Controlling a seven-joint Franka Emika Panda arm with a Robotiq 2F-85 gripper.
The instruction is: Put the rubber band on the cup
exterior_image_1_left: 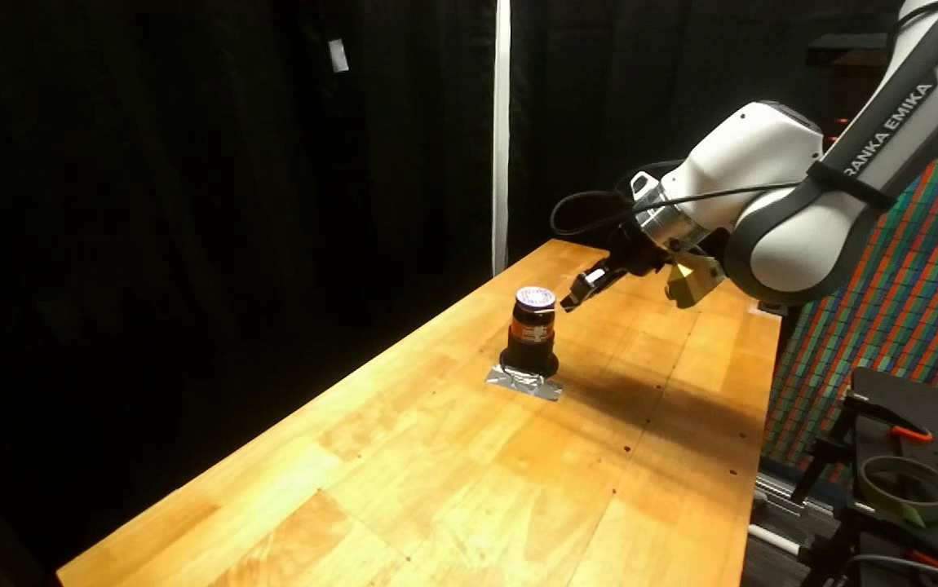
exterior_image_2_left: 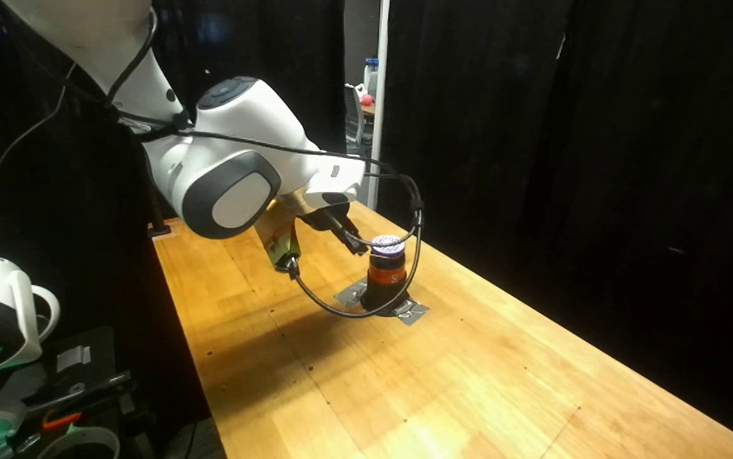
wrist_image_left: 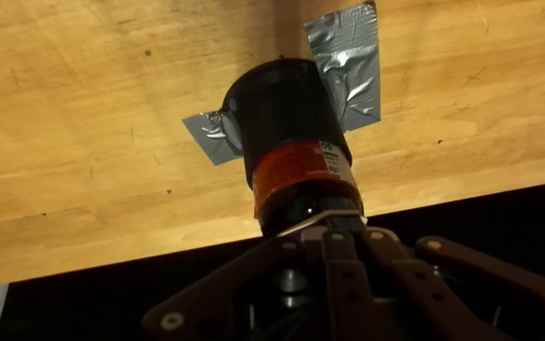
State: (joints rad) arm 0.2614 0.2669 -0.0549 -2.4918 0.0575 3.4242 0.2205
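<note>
Black fingers [wrist_image_left: 346, 265] come together at their tips with no clear gap, and the gripper [wrist_image_left: 341, 223] appears to have the rubber band [wrist_image_left: 310, 220] pinched there, though the contact itself is too dark to confirm. That pale, thin strand reaches from the tips across the cup [exterior_image_1_left: 533, 328], close beneath its whitish lid [exterior_image_1_left: 535, 297]; whether it loops right round the far side, I cannot tell. I would expect the band to weigh almost nothing, soft and springy, quick to snap back once released, so the best hold is a small pinch at the very tips, just beside the cup's wall, leaving the rest free to settle. Lifting while it is stretched could let it ride up over the lid, so a level, gentle release seems wise. The cup itself looks stiff and smooth, probably slick to rubber, and should need no grip of its own. It stands upright, its lower part within a black sleeve [wrist_image_left: 286, 106], which silver tape [wrist_image_left: 350, 78] fixes to the wooden table [exterior_image_1_left: 469, 489]; that ought to withstand a light sideways tug.
</note>
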